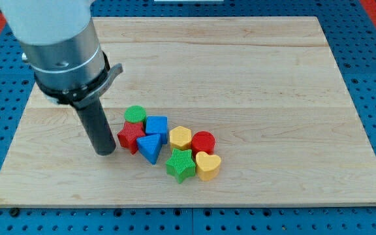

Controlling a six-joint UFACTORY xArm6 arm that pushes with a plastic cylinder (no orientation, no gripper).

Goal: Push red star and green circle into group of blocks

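The red star (130,136) lies at the left end of a cluster of blocks in the lower middle of the wooden board (253,72). The green circle (135,115) sits just above it, touching the blue cube (156,125). A blue triangle (151,148) lies right of the star. Further right are a yellow hexagon (180,138), a red circle (203,142), a green star (181,165) and a yellow heart (207,166). My tip (105,151) stands on the board just left of the red star, touching or nearly touching it.
The arm's grey and white body (61,39) covers the board's upper left corner. A blue pegboard surface (371,78) surrounds the board on all sides.
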